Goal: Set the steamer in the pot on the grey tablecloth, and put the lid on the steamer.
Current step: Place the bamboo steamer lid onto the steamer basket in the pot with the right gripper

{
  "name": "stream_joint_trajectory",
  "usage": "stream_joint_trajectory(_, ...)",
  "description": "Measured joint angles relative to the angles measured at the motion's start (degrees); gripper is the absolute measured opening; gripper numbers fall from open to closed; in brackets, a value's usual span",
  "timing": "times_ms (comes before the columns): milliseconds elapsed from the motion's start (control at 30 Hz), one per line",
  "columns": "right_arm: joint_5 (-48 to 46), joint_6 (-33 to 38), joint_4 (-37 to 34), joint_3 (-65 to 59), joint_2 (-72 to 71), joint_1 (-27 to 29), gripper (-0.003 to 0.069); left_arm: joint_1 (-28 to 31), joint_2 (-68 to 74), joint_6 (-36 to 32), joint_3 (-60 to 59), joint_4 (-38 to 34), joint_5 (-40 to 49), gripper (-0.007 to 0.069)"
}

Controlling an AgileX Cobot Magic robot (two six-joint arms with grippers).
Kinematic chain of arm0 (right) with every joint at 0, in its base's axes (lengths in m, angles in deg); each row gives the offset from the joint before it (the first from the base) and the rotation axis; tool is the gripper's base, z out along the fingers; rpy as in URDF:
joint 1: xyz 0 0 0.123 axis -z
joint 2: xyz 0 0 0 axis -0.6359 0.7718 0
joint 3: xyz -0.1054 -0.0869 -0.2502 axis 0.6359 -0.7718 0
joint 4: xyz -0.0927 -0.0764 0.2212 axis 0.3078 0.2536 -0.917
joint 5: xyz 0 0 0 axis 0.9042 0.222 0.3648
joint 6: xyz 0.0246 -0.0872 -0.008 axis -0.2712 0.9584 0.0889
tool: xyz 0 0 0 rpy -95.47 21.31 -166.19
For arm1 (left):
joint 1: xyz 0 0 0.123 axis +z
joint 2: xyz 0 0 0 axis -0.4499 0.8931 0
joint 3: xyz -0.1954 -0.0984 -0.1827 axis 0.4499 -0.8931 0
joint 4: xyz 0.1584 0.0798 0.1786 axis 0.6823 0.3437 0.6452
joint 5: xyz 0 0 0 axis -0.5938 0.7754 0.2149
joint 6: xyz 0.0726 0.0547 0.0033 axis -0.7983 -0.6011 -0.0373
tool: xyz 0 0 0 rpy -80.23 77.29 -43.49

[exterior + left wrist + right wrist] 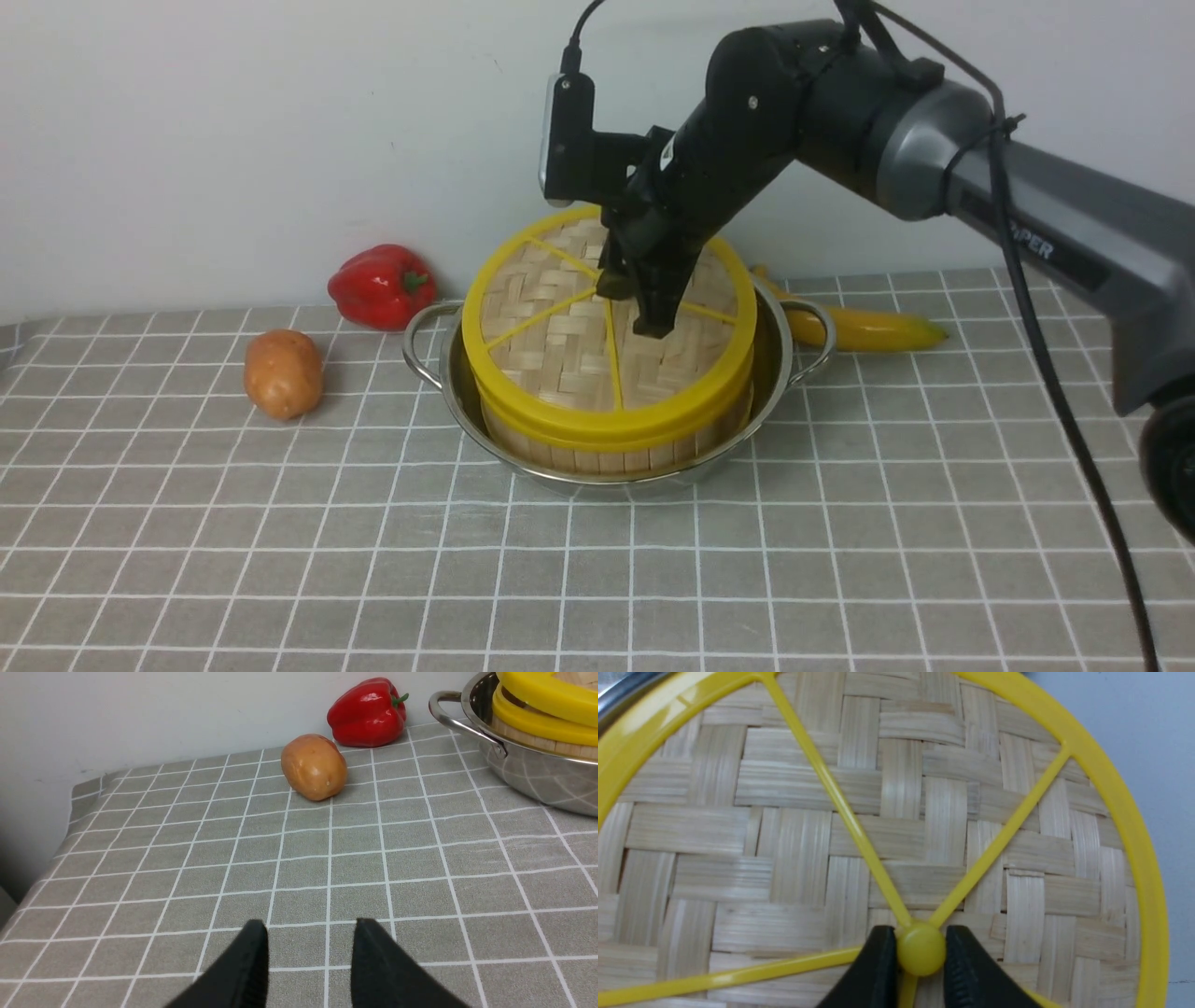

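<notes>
Nearest, the left gripper (310,963) hovers part-open and empty over the grey cloth (597,560). Beyond, the steamer (607,448) sits in the pot (775,373), and the right gripper (920,952) pinches the hub of the tilted lid (560,355) atop it.

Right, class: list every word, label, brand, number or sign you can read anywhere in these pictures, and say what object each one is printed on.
"PER": white letters on the grey forearm of the right arm; a cable hides the start of the word.
A small white sticker on the right arm's wrist: too small and blurred to read.
Nothing readable on the lid, pot, grey tablecloth or vegetables.
</notes>
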Motion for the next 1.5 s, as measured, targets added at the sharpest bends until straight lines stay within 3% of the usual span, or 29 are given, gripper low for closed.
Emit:
stream_joint_trajectory(867,1.3,-0.2,0.0,0.0,1.0,0.4,0.0148,0.0,0.0,0.0,0.0,0.0,0.0,0.0243)
stream_joint_trajectory(1133,3.2,-0.3,0.3,0.1,1.0,0.5,0.0286,0.0,0.0,0.0,0.0,0.0,0.0,0.0243)
stream_joint_trajectory(1267,2.8,-0.6,0.4,0.1,1.0,0.5,0.0311,0.0,0.0,0.0,0.0,0.0,0.0,0.0243)
stream_joint_trajectory(1400,1.1,-1.7,0.5,0.1,0.1,0.5,0.03,0.0,0.0,0.0,0.0,0.0,0.0,0.0243)
stream_joint_trajectory(1500,-0.3,-4.1,0.9,0.1,-2.7,0.5,0.0213,0.0,0.0,0.0,0.0,0.0,0.0,0.0243)
